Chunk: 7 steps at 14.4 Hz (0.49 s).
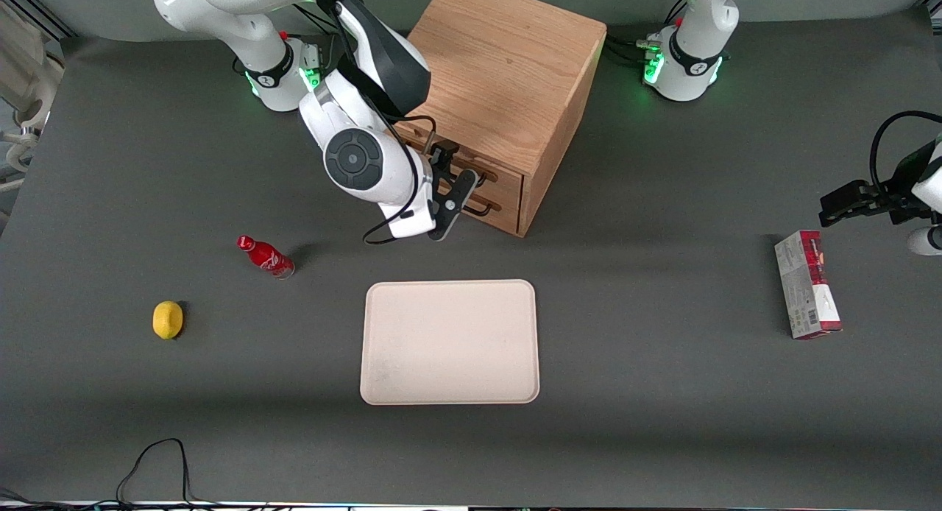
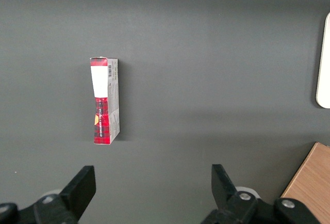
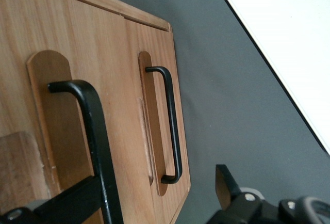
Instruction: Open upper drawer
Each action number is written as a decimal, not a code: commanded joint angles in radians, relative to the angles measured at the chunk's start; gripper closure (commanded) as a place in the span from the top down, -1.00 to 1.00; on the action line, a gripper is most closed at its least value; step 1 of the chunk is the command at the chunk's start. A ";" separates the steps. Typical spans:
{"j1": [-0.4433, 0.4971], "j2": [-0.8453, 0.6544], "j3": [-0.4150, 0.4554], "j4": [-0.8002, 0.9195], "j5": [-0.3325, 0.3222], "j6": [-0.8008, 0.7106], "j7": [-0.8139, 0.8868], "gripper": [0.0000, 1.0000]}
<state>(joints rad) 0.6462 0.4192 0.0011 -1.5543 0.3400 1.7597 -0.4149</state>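
Observation:
The wooden cabinet (image 1: 508, 76) stands at the back of the table, its two drawer fronts facing the front camera. The upper drawer (image 1: 506, 181) looks pushed in, flush with the cabinet front. Its black wire handle (image 3: 98, 146) runs close by one of the fingers (image 3: 62, 203) of my gripper (image 3: 154, 190). The gripper (image 1: 450, 180) is open, right in front of the upper drawer. The other finger (image 3: 224, 182) stands well apart from the handle. The lower drawer's handle (image 3: 172, 126) shows past the upper one.
A cream tray (image 1: 449, 342) lies nearer the front camera than the cabinet. A red bottle (image 1: 265, 255) and a yellow lemon (image 1: 168, 319) lie toward the working arm's end of the table. A red and white box (image 1: 807, 294) lies toward the parked arm's end.

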 commanded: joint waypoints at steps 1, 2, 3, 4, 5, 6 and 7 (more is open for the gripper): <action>0.006 -0.030 -0.026 -0.021 0.025 -0.029 -0.038 1.00; -0.003 -0.031 -0.024 -0.020 0.027 -0.041 -0.038 1.00; -0.005 -0.033 -0.026 -0.020 0.034 -0.046 -0.038 1.00; -0.006 -0.031 -0.026 -0.020 0.042 -0.055 -0.038 1.00; -0.006 -0.031 -0.026 -0.020 0.050 -0.060 -0.036 1.00; -0.008 -0.031 -0.026 -0.020 0.057 -0.062 -0.036 1.00; -0.016 -0.033 -0.026 -0.020 0.069 -0.065 -0.036 1.00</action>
<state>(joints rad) 0.6376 0.4045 -0.0184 -1.5557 0.3653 1.7062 -0.4200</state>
